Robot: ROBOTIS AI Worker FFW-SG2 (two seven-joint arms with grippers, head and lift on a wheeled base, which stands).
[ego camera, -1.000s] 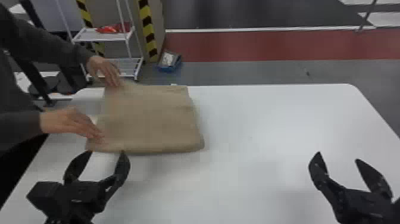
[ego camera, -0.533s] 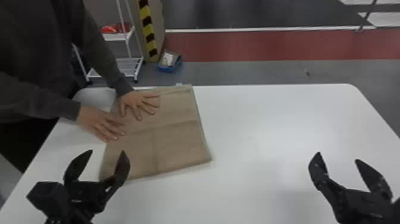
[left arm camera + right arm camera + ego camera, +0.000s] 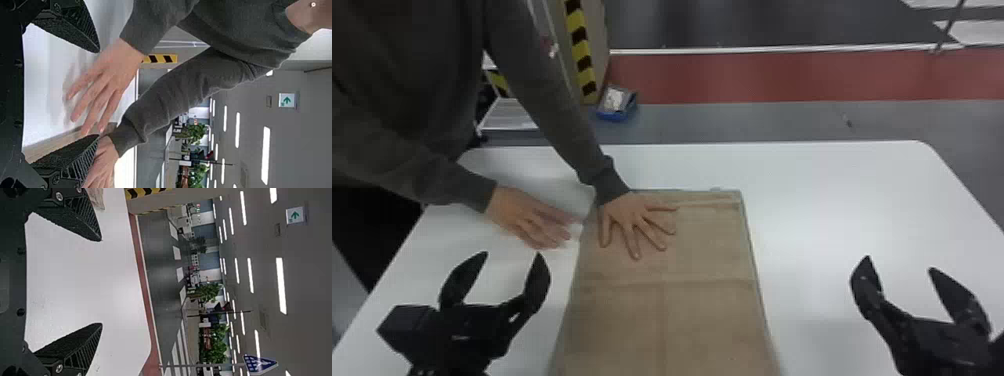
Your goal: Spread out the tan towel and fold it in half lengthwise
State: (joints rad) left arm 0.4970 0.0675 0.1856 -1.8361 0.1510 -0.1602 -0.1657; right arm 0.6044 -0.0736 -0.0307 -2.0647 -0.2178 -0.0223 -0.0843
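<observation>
- Found left tool [image 3: 512, 254] open above the worktop [image 3: 832, 215], with fingers [image 3: 463, 280] set wide apart and tips turned somewhat inward.
- Noted clear space between those fingers in the head view; in the left wrist view, ribbed pads facing each other across the gap, with a person's hands and grey sleeves beyond.
- Found right tool [image 3: 900, 263] likewise open, well apart from the left, with a wide gap and white worktop between its tips.
- Confirmed same spread in the right wrist view, with a piece of tan cloth visible past one finger.
- Located tan towel [image 3: 662, 315] flat on the worktop, between the two tools and apart from both in the head view, running out at the bottom edge of that view.
- Recorded one crease across the towel and a fainter one lengthwise, plus a band near the far edge.
- Observed one spread hand [image 3: 634, 220] pressed flat on the towel's far left part.
- Observed second hand [image 3: 532, 220] just beside the towel's left edge, with fingers slightly blurred; cannot tell whether touching cloth.
- Logged blue container [image 3: 616, 105] on the floor beyond the worktop, near a post with yellow-and-black striping [image 3: 579, 50].
</observation>
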